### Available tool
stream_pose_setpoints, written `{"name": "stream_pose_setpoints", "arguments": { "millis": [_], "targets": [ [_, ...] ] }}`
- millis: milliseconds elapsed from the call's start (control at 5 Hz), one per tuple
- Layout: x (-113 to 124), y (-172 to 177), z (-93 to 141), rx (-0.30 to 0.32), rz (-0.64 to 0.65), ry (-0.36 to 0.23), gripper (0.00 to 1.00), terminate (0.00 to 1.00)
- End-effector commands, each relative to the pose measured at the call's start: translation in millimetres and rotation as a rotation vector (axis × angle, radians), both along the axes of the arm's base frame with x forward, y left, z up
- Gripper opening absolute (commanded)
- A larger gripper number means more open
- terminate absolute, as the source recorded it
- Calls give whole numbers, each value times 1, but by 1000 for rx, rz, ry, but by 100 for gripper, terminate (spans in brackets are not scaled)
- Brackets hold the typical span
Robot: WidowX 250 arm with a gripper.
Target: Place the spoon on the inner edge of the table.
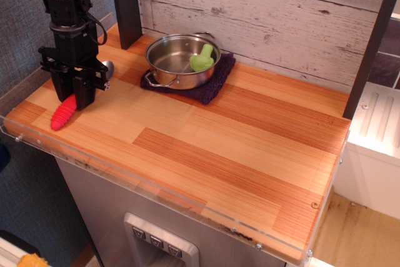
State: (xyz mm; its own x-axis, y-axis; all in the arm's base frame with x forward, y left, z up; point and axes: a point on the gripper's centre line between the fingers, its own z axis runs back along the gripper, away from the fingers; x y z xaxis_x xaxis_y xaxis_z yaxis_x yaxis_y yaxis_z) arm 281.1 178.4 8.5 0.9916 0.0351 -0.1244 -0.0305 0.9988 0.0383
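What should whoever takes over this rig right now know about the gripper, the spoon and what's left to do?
Gripper: down over the middle of the spoon, jaws either side; they have closed on it.
Spoon: lying on the table near its left end, red handle toward the front rim, metal bowl toward the back.
Pot: on the purple cloth, green toy inside, untouched.
Left: confirm the grip, lift, set the spoon at the inner edge.

Counter (pixel 237 154): striped wood planks, light & reddish-brown, smooth w/ slight sheen; clear plastic rim along front edge. Spoon (pixel 64 112): ribbed red handle, looks like matt plastic/rubber; bowl shiny silver metal, mostly hidden. Pot (pixel 181 59): polished steel, mirror-glossy inside. Cloth (pixel 215 82) under it: dark purple, nubby, matt. Green toy piece (pixel 202 59): smooth, soft sheen. Back wall (pixel 281 10): rough whitewashed boards, weathered grain. End effector (pixel 74 95): black, matt, hard finish. Cabinet (pixel 112 204) below: grey, smooth
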Motion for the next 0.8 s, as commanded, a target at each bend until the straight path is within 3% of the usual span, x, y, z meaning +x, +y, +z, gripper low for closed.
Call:
{"name": "stream_pose_setpoints", "arguments": {
  "millis": [0,200,400,600],
  "targets": [
    [-5,-17,71,-30,50,-137,0,0],
    [-7,-54,120,-17,29,-214,0,0],
    [6,-102,134,-53,-96,-195,0,0],
    [21,-151,120,-117,-163,-162,0,0]
  ]
}}
